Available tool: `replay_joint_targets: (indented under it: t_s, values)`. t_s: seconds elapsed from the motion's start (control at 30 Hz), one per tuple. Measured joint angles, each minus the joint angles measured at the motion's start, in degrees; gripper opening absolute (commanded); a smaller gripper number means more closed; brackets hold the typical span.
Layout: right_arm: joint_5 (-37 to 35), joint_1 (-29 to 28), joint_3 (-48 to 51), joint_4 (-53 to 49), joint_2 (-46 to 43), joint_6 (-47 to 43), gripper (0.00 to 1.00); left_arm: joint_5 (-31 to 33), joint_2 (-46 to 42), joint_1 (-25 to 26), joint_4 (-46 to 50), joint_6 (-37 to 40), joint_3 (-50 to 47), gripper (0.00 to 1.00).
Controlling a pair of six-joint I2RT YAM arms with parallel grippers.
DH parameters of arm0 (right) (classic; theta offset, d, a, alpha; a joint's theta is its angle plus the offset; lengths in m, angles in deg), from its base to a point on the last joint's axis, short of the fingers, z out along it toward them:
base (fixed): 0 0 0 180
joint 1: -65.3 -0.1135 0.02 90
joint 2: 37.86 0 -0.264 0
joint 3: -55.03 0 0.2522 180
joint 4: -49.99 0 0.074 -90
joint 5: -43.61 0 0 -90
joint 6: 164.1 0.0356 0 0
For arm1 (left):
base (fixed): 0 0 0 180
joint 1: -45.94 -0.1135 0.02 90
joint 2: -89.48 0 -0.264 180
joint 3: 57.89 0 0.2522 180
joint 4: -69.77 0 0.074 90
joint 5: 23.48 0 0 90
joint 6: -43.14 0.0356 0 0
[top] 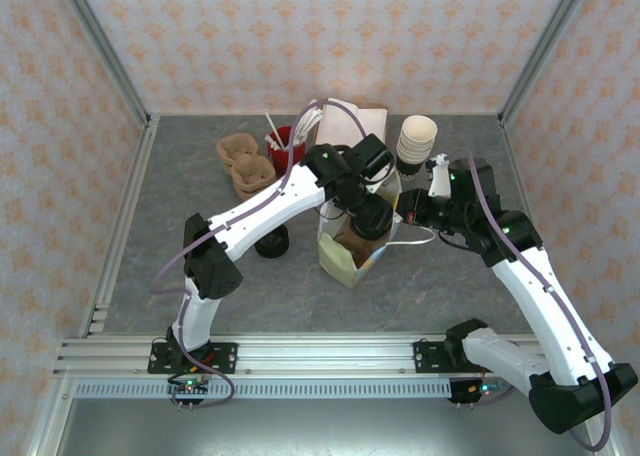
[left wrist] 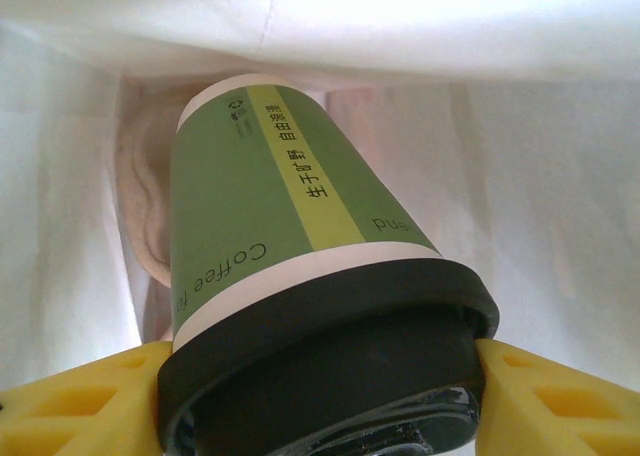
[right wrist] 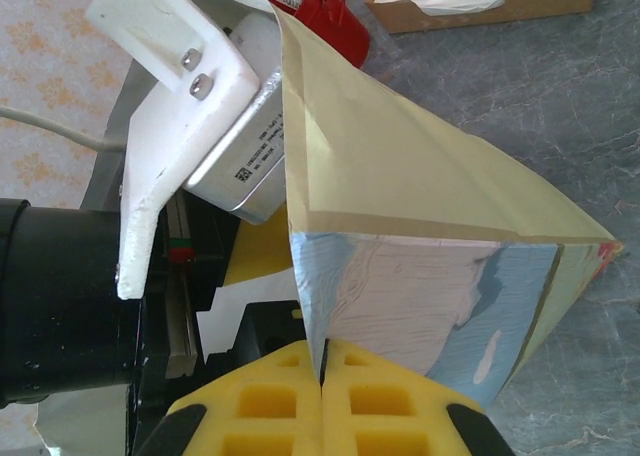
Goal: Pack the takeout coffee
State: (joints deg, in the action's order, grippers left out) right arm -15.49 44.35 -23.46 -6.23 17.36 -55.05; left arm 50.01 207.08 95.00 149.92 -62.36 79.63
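The takeout coffee (left wrist: 265, 201), an olive-green paper cup with a black lid (left wrist: 330, 346), hangs inside the paper bag (top: 343, 259). My left gripper (left wrist: 320, 401) is shut on it, one yellow finger (left wrist: 70, 406) at each side of the lid. In the top view the left gripper (top: 368, 219) dips into the bag's open mouth. A brown pulp carrier (left wrist: 140, 211) lies in the bag under the cup. My right gripper (right wrist: 322, 376) is shut on the bag's rim (right wrist: 305, 276), holding the bag (right wrist: 440, 216) open from the right, as the top view shows too (top: 405, 218).
A nested stack of cups (top: 417, 141) stands at the back right. A red cup with straws (top: 283, 148), pulp carriers (top: 245, 166) and a napkin box (top: 350, 124) sit behind the bag. The squat black pile of lids (top: 272, 242) is left of it.
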Motion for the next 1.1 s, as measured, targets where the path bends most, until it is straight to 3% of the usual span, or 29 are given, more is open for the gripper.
replay_joint_targets:
  t_s: [0.37,1.1]
  values:
    - [-0.02,0.00,0.04,0.02,-0.07,-1.01,0.00,-3.08,2.05,-0.74,9.14,-6.58,6.62,0.31]
    - [-9.11,0.15,-0.13,-1.68,0.15,-1.64,0.00,-5.81,2.05,-2.34,11.85,-14.34,16.13,0.31]
